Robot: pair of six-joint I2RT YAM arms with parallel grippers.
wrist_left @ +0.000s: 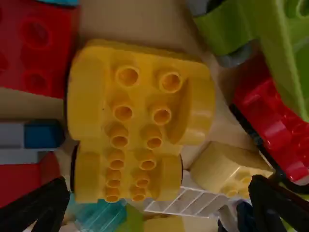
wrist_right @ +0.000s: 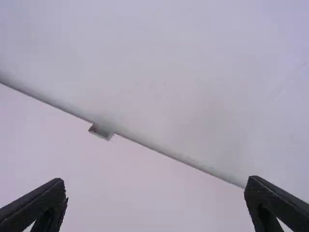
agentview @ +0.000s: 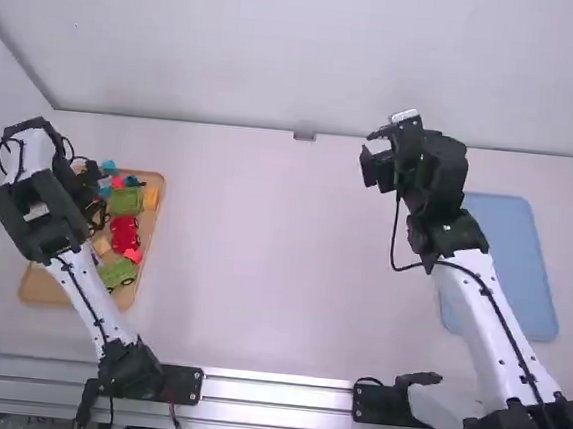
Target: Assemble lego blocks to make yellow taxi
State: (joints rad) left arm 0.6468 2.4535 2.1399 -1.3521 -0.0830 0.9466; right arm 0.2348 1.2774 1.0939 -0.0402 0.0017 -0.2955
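Yellow wheeled car base [wrist_left: 140, 116], studs showing, lies in the tray ahead of the left gripper [agentview: 93, 193], which reaches over the wooden tray [agentview: 44, 289]. In its wrist view the left gripper [wrist_left: 159, 186] has its fingers wide apart, the base between their lines and beyond the tips. That view gives the studs and dark wheel edges; the high view gives the tray's rim and the larger green vehicle block [agentview: 125, 200] near the same gripper.

Close around the base, room is tight: a red studded block [wrist_left: 36, 53] and a blue-grey block [wrist_left: 41, 134] sit just beside one flank. Off the other flank, a strip of bare wood separates it from a red wheeled block [wrist_left: 280, 118]. A small cream block [wrist_left: 227, 169] lies near one fingertip, beside a white slatted piece [wrist_left: 188, 200].

The right gripper [agentview: 368, 153] hangs near the table's far edge, its fingers also wide. Its wrist view shows a small metal bracket [wrist_right: 101, 131] at that edge. Pale tabletop [agentview: 253, 252] stretches between the grippers; a blue mat [agentview: 509, 254] lies to the right gripper's right.
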